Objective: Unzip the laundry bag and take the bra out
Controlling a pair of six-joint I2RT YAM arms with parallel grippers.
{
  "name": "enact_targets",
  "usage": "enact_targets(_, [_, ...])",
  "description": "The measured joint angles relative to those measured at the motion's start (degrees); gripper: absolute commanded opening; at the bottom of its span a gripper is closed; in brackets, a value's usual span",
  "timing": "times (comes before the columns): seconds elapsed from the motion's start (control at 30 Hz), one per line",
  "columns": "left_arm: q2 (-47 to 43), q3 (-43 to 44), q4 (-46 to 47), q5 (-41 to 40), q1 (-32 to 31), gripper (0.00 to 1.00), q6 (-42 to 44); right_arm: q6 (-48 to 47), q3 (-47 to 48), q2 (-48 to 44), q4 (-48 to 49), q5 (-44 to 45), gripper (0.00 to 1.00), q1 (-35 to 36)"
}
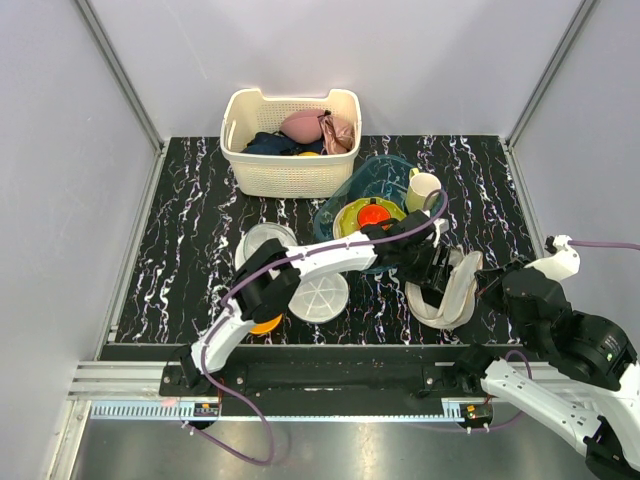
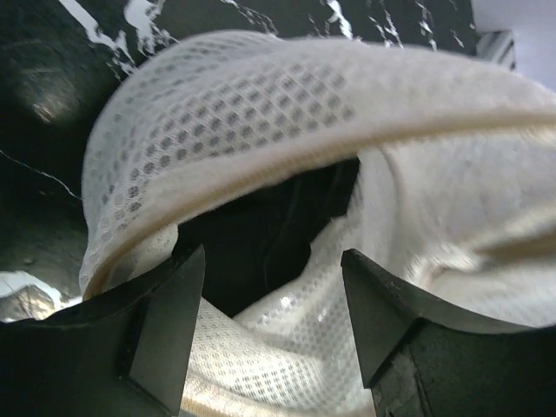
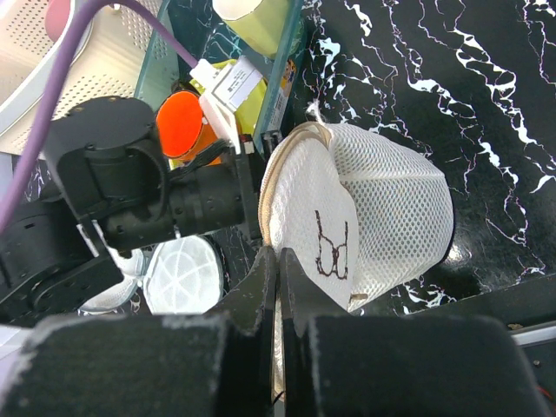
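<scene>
The laundry bag [image 1: 455, 292] stands on edge at the right of the dark marbled table, part open, with its black logo showing in the right wrist view [image 3: 382, 204]. In the left wrist view its mesh rim [image 2: 261, 113] gapes, and the dark bra [image 2: 261, 234] lies inside the opening. My left gripper [image 2: 271, 257] is open right at that opening, its fingers apart over the lower mesh; it also shows in the top view [image 1: 432, 268]. My right gripper [image 3: 278, 254] is shut on the bag's cream zip edge and holds it up; it also shows in the top view [image 1: 487, 290].
A cream basket [image 1: 290, 160] at the back holds a pink bra [image 1: 305, 125] and dark clothes. A teal tub [image 1: 385, 170] with a yellow bowl and a cup [image 1: 422, 187] stands behind the bag. Two white ribbed dishes [image 1: 320, 297] lie under the left arm.
</scene>
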Motion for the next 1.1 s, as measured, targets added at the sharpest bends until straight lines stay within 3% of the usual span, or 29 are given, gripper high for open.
enact_targets(0.17, [4.17,3.04,-0.39,-3.21,-0.46,0.76,0.55,-0.02,0.00,0.02,-0.02,-0.02,0.00,0.00])
enact_targets(0.27, [5.97,4.59,-0.70,-4.92,-1.09,0.70,0.76,-0.02,0.00,0.07,0.00,-0.04,0.00,0.00])
enact_targets(0.3, [6.25,4.81,-0.72,-5.42,-1.36,0.64,0.85,-0.04,0.00,0.09,0.00,-0.07,0.00,0.00])
enact_targets(0.47, [7.48,5.46,-1.03,-7.76,-2.56,0.00,1.55,-0.09,0.00,0.20,0.24,-0.07,0.00,-0.02])
enact_targets(0.7, [7.19,6.40,-4.96,-8.20,-2.27,0.00,1.77,-0.24,0.00,0.31,0.42,-0.04,0.00,-0.02])
enact_targets(1.1, [-19.56,2.01,-1.18,2.36,2.58,0.00,0.79,0.02,-0.66,-0.09,0.11,0.20,0.00,-0.02])
